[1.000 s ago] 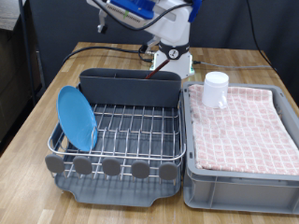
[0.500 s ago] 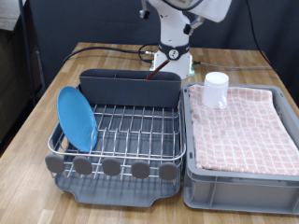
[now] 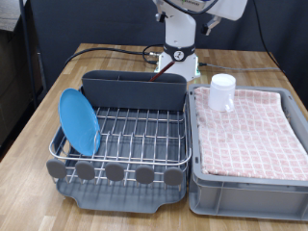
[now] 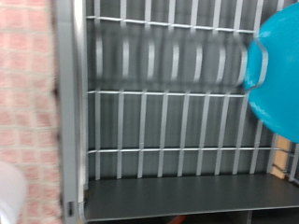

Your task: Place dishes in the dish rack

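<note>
The light-blue plate stands on edge in the silver wire dish rack, at the exterior view's left. It also shows in the wrist view. The white cup stands upside down on the pink checked cloth in the grey bin; its edge shows in the wrist view. The wooden spoon cannot be made out. Only part of the arm shows at the exterior view's top. The gripper's fingers show in the exterior view. The wrist camera looks down on the rack's wires and the grey trough.
The grey bin sits right of the rack on the wooden table. The robot base and cables stand behind the grey trough. The rack's dark tray reaches near the table's front edge.
The arm has swung across the top of the exterior view toward its right; the blue part has left the frame. Plate, cup and rack have not moved.
</note>
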{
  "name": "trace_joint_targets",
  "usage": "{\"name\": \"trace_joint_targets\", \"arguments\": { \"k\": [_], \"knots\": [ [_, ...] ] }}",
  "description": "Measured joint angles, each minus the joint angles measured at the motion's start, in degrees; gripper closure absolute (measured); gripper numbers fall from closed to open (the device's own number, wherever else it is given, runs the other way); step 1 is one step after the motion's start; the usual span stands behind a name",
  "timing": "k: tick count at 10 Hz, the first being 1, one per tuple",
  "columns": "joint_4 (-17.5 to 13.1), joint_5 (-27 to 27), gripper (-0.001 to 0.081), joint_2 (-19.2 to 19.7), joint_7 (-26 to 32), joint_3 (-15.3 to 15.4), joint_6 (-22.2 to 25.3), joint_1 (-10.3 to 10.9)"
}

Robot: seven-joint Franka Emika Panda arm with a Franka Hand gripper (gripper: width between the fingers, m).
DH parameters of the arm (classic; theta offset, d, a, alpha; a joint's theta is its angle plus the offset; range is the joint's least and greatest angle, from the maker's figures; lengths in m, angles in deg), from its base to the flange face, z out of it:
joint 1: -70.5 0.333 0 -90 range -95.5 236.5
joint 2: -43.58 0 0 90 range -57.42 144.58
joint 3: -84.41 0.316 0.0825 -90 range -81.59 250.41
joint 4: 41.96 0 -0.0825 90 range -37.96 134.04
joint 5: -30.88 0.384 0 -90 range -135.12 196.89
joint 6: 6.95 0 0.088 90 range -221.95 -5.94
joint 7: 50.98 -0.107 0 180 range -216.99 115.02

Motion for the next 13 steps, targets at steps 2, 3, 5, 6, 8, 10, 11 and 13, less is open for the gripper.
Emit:
{"name": "trace_joint_targets", "arguments": {
  "k": [2, 3, 5, 6, 8, 10, 11, 13],
  "knots": [
    [2.08, 1.81, 0.0004, -1.12, -1.61, 2.29, -0.85, 0.96],
    [3.46, 2.66, 0.0004, -1.94, -2.64, 3.54, -1.55, 1.44],
    [6.59, 3.97, 0.0004, -3.80, -4.12, 5.92, -3.57, 2.38],
    [8.09, 4.71, 0.0004, -4.64, -4.23, 6.93, -4.39, 2.84],
    [9.68, 7.29, 0.0004, -5.04, -3.51, 7.65, -3.08, 3.86],
    [10.26, 8.49, 0.0004, -4.32, 0.31, 7.67, -1.02, 4.32],
    [10.31, 9.58, 0.0004, -3.38, 2.25, 7.58, -0.01, 4.41],
    [9.92, 12.84, 0.0004, -0.95, 6.40, 7.16, 0.71, 4.48]
  ]
}}
